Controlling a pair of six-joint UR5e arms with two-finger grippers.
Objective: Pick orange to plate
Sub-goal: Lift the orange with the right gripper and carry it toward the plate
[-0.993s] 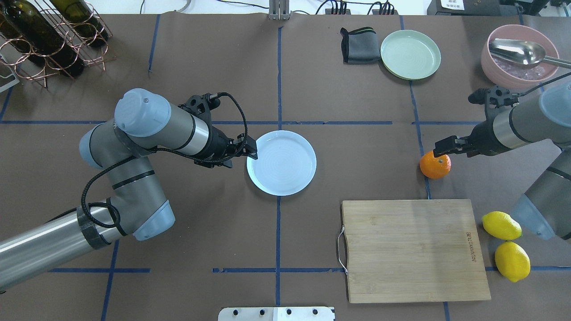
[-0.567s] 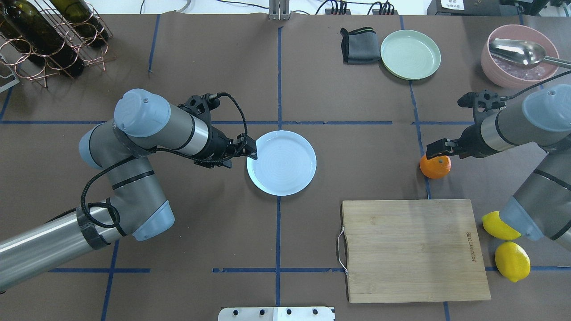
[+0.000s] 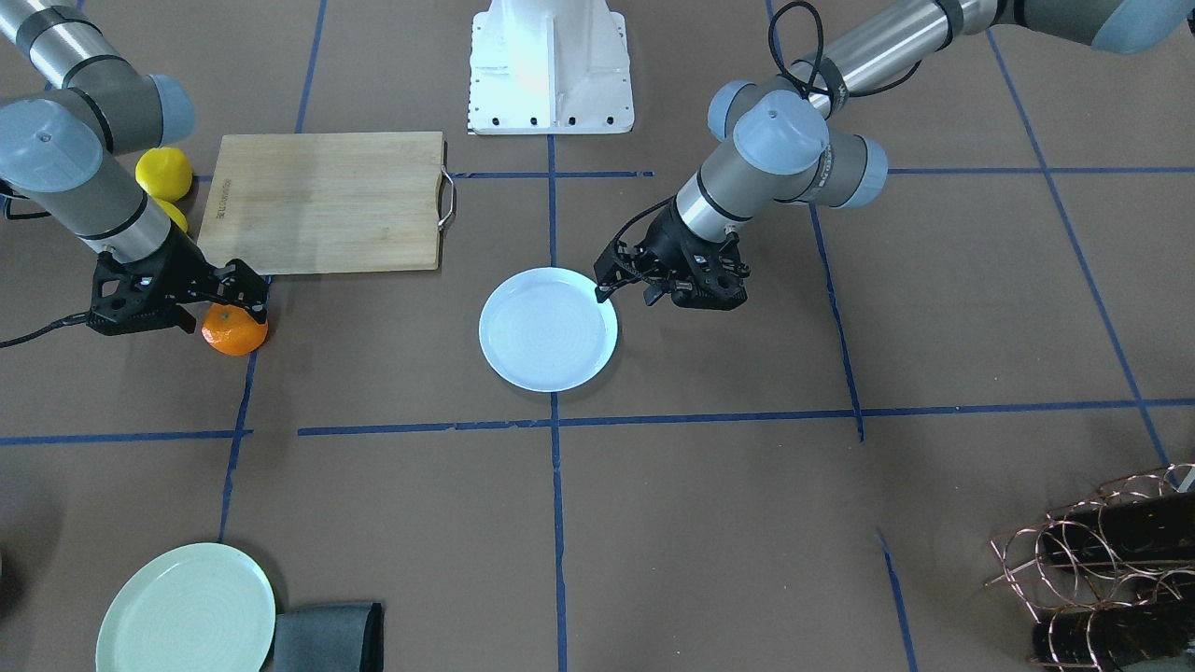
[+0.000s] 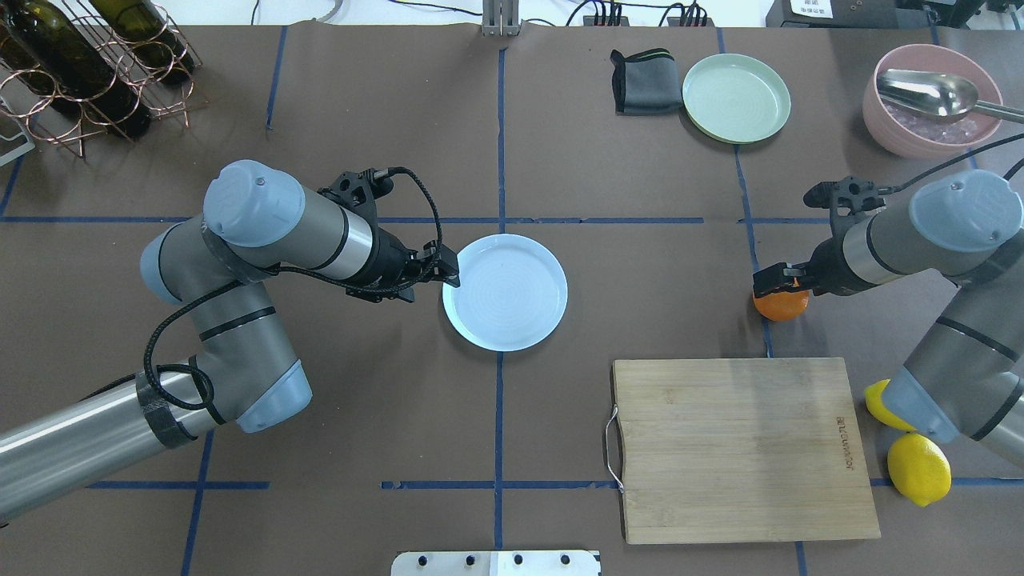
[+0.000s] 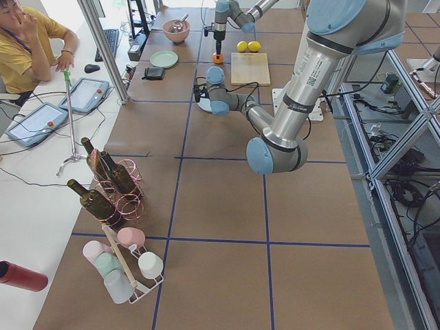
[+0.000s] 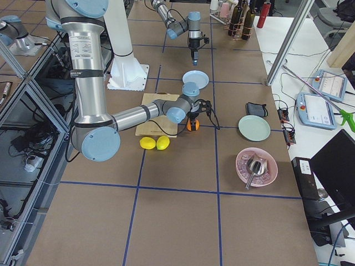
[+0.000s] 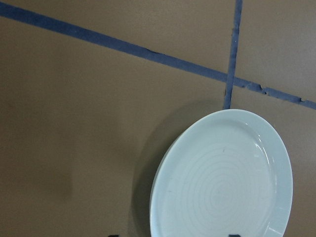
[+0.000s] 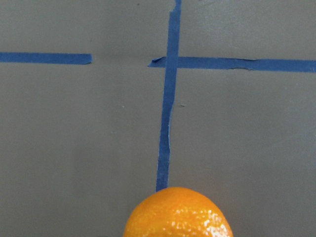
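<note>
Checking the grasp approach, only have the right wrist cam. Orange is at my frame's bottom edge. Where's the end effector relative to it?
Observer: Overhead shows the right end effector over the orange, covering its top; the orange rests on the table.
Operator: Plate free?
Observer: Nothing lies on the plate; the left end effector is at its rim on the robot's left side.
Operator: Path between them?
Observer: Only taped table surface shows there; the cutting board lies nearer the robot, off that line.
</note>
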